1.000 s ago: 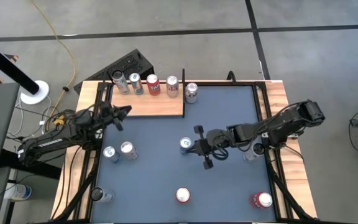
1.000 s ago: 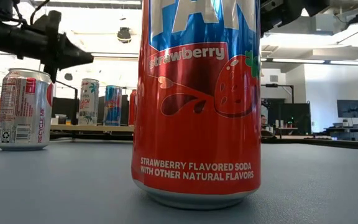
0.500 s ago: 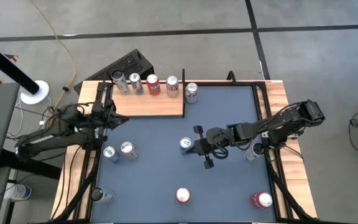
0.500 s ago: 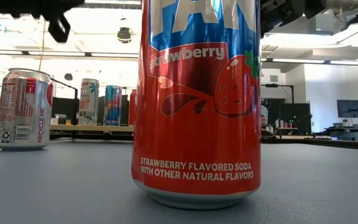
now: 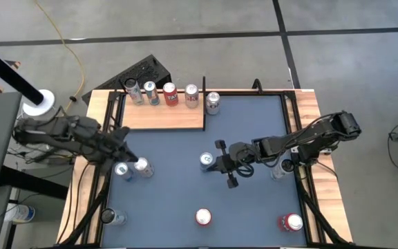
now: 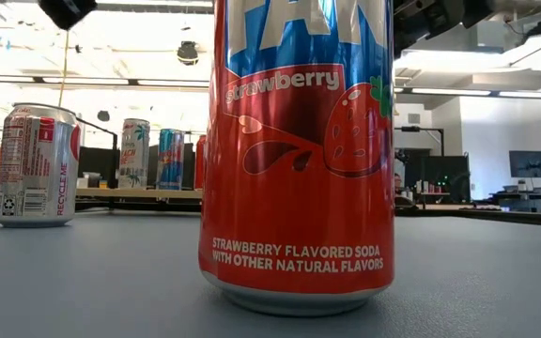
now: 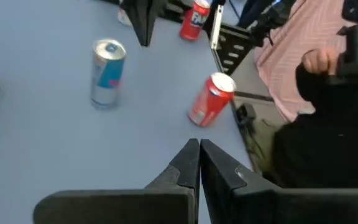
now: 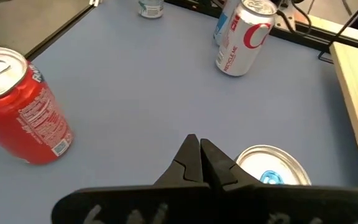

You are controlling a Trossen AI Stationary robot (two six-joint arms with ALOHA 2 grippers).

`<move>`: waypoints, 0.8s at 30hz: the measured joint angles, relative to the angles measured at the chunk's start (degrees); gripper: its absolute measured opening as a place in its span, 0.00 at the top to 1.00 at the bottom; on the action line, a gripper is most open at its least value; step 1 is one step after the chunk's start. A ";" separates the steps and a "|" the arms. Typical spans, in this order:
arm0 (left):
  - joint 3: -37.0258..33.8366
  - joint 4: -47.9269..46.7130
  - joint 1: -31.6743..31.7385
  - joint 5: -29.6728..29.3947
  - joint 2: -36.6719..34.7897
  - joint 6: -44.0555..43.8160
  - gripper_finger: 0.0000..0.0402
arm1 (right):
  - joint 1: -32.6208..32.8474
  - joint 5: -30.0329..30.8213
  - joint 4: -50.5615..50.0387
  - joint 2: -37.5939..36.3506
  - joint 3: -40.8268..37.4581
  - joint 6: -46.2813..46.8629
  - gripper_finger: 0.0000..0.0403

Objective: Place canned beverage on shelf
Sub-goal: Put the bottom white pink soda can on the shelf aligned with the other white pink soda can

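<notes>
The shelf (image 5: pixel 164 116), a light wooden board, lies at the table's far left. Several cans (image 5: pixel 170 93) stand upright along its far edge, and one more can (image 5: pixel 213 102) stands on the table just off its right end. My left gripper (image 5: pixel 128 152) hangs shut above the table's left side, over two cans (image 5: pixel 141 166); its shut fingers (image 7: pixel 199 152) hold nothing. At the table's middle my right gripper (image 5: pixel 218 162) is shut beside a blue-topped can (image 5: pixel 206 160), which shows close to its fingers in the right wrist view (image 8: pixel 267 169). My right gripper's shut fingers (image 8: pixel 219 171) stand close beside the blue-topped can's top rim (image 8: pixel 244 163), slanting down from the table's right. Whether they touch it, I cannot tell. The can stands upright on the table.
A red strawberry soda can (image 6: pixel 299 150) stands at the near edge's middle (image 5: pixel 203 217). Other cans stand at the near right (image 5: pixel 290 222), near left (image 5: pixel 113 218) and right side (image 5: pixel 278 169). A person in a striped shirt (image 7: pixel 303 56) is by the table's near edge.
My left gripper has drawn back from the shelf's left end toward the table's near-left side. It has also risen, leaving the low view at the top, and has swung round. The right arm and the cans have kept still.
</notes>
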 joint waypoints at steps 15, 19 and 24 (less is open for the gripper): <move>1.96 -5.70 -14.17 -8.37 8.17 -10.92 1.00 | 0.46 -0.43 -0.17 0.00 0.00 -0.18 1.00; 1.95 1.34 -14.67 -3.89 10.56 -8.49 0.96 | 0.96 -0.50 -0.49 0.00 0.00 0.77 1.00; 1.97 10.35 -16.43 1.95 12.56 -7.77 0.88 | 1.51 -0.48 -0.48 0.00 0.00 0.87 1.00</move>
